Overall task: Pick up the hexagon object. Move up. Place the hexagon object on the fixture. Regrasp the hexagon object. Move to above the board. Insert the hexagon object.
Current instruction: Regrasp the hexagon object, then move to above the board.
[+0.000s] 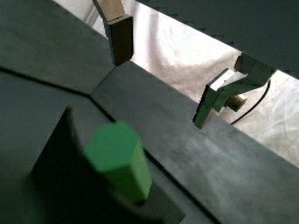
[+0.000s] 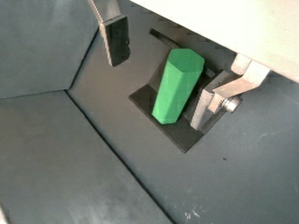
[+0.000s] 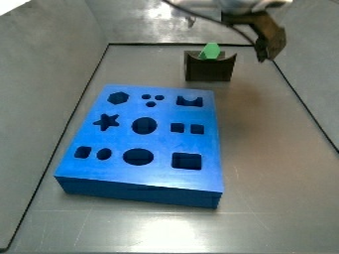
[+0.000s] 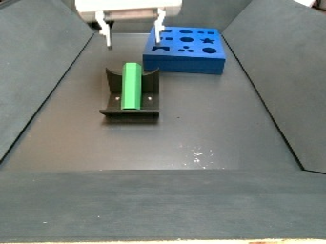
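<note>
In a side view the hexagon object lies nearest the camera, seated in the fixture, its long axis running away from the viewer toward the far wall. The fixture stands on the dark floor, apart from the board, which lies farther back and to one side. Above and just behind the fixture hangs the gripper, its fingers spread apart and empty; one finger sits to one side of the block's line, the other on the opposite side, neither touching it. In a wrist view the green block rests tilted in the fixture's notch, between the two silver plates, with clear gaps either side. The gripper is still above and behind the block, and the jaws stand at right angles to the long axis. The block's upper end appears raised; the lower end sits in the dark seat. From the other side view the block shows only as a small green tip above the fixture, beyond the board, with the gripper above and to one side. Judgement: placing looks complete and the regrasp is in hand. That move depends on descending straight along the present line, keeping the fingers square to the long axis, so the pads close on opposite flats rather than on edges.
</note>
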